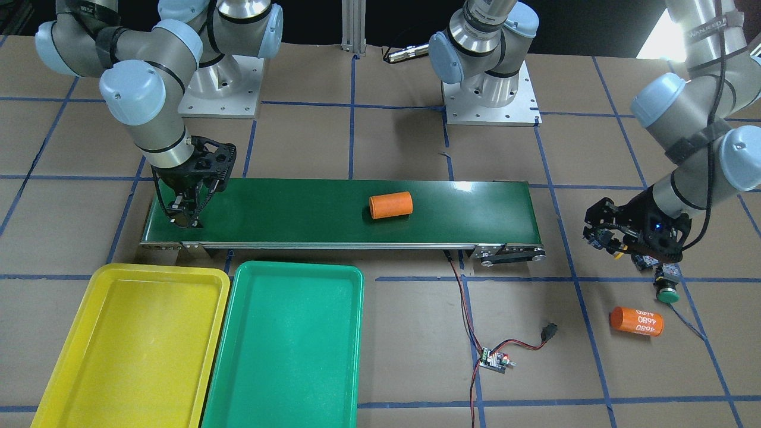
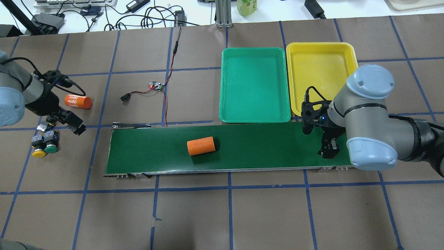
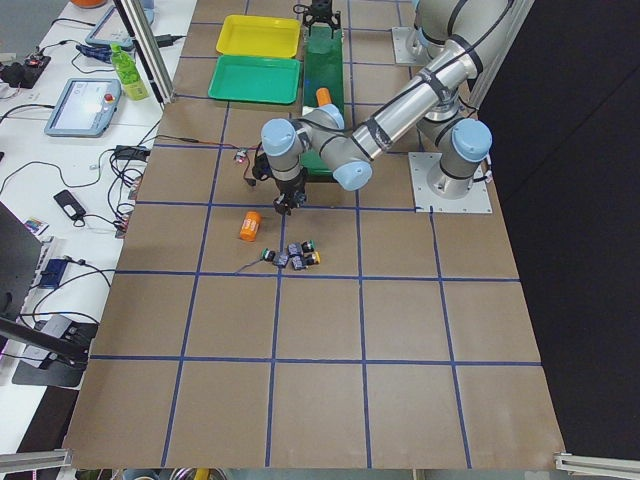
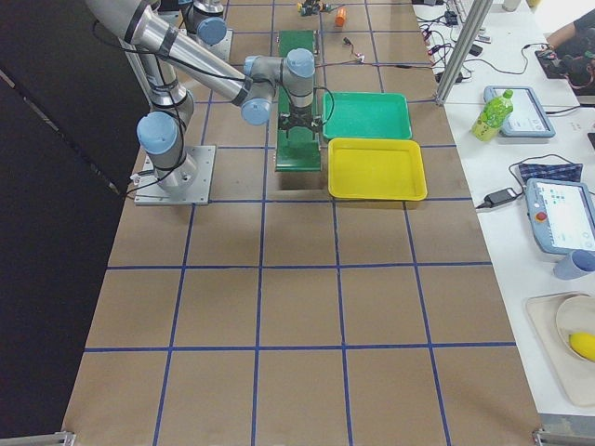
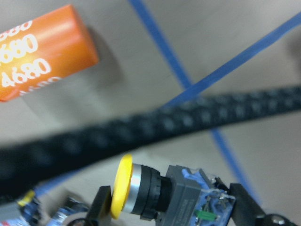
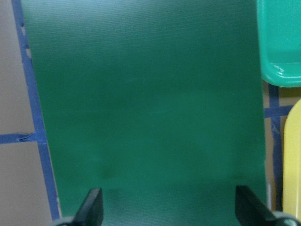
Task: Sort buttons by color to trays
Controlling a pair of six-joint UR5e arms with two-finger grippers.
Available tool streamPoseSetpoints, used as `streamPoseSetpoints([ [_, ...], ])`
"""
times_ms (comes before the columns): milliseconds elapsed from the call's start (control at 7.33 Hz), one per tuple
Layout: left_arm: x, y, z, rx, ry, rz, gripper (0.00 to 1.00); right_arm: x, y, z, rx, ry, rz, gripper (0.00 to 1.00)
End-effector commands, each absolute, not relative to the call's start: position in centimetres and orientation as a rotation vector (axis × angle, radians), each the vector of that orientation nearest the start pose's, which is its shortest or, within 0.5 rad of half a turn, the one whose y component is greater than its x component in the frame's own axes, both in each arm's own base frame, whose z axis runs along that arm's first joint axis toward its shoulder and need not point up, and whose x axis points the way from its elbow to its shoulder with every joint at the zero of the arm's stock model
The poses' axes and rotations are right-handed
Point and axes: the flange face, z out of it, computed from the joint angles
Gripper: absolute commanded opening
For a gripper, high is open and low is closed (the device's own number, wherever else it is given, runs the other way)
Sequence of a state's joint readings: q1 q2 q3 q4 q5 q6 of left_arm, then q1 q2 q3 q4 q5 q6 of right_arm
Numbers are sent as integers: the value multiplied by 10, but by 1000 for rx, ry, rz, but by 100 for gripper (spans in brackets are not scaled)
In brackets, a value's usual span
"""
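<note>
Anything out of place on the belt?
Yes: an orange cylinder lies on its side midway along the conveyor belt, though the task sorts buttons. A second orange cylinder lies on the table beyond the belt's end.

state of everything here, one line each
left hand: fingers either side of a yellow button, grip unclear
right hand: open, empty, over the conveyor belt
yellow tray: empty
green tray: empty
orange cylinder on the belt: on its side
labelled orange cylinder: on the table
second yellow button: on the table
green button beside it: on the table
other green button: on the table
</note>
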State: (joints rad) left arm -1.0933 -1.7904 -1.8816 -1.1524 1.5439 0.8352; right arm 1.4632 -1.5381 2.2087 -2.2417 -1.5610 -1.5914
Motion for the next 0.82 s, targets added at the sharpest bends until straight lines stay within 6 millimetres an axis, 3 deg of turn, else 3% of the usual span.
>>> streamPoseSetpoints([
  [0, 35, -495, 281, 146, 3215, 157, 20, 99, -425, 244, -2249, 2199, 14, 100],
  [136, 5, -476, 274, 3, 3209, 190, 20, 111, -417, 252, -2283, 2167, 8, 100],
  [409, -52, -464, 279, -174, 3187, 188, 20, 123, -414, 254, -2312, 2138, 2, 100],
  [546, -87, -460, 275, -216, 3173, 202, 20, 123, -415, 255, -2314, 2143, -17, 100],
  [682, -105, -460, 263, -221, 3167, 239, 22, 123, -415, 255, -2313, 2152, -12, 100],
])
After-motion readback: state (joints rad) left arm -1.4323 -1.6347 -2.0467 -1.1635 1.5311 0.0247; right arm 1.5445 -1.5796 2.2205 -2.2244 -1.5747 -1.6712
